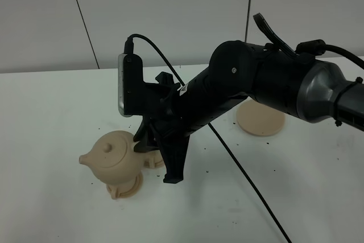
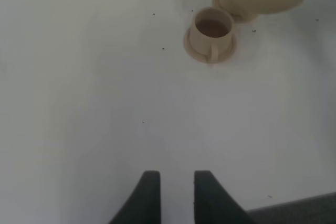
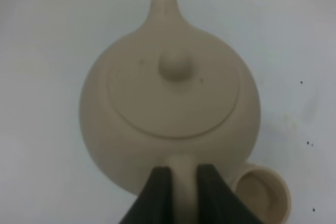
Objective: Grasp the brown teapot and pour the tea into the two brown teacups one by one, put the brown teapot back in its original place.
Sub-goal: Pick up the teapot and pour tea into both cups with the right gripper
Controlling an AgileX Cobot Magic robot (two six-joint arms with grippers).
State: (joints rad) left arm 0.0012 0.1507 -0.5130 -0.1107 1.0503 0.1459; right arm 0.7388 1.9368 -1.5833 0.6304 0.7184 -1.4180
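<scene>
The right gripper [image 3: 181, 174] has the brown teapot [image 3: 168, 103] by its loop handle [image 3: 181, 162], with the fingers [image 3: 157, 195] pinching it from both sides. The pot's body sits just past the fingertips with the spout pointing straight away from them. It's up off the table [image 1: 45, 112] and roughly level.

A teacup [image 3: 261, 195] peeks out from under the pot, right beside one finger. Well ahead of the left gripper [image 2: 176, 174] there's a tea-filled cup [image 2: 212, 31] on its little saucer. That's not the same cup, because the right wrist view shows no tea inside the one by the finger. The left gripper's fingers are a little apart with nothing between them, low over the table.

My read is that at least one pour is done and the pot is between cups.

To do the next pour well:
- **Line up first:** the cup by the fingers is under the handle end, not the spout. I'd draw the pot back along the finger line until the spout tip is over the cup mouth.
- **Pour gently:** roll the wrist slowly and keep the spout low.
- **Mind the lid:** nothing is holding it on.

The big saucer [image 1: 260, 119] for the return is well back behind the fingers, past the arm.
</scene>
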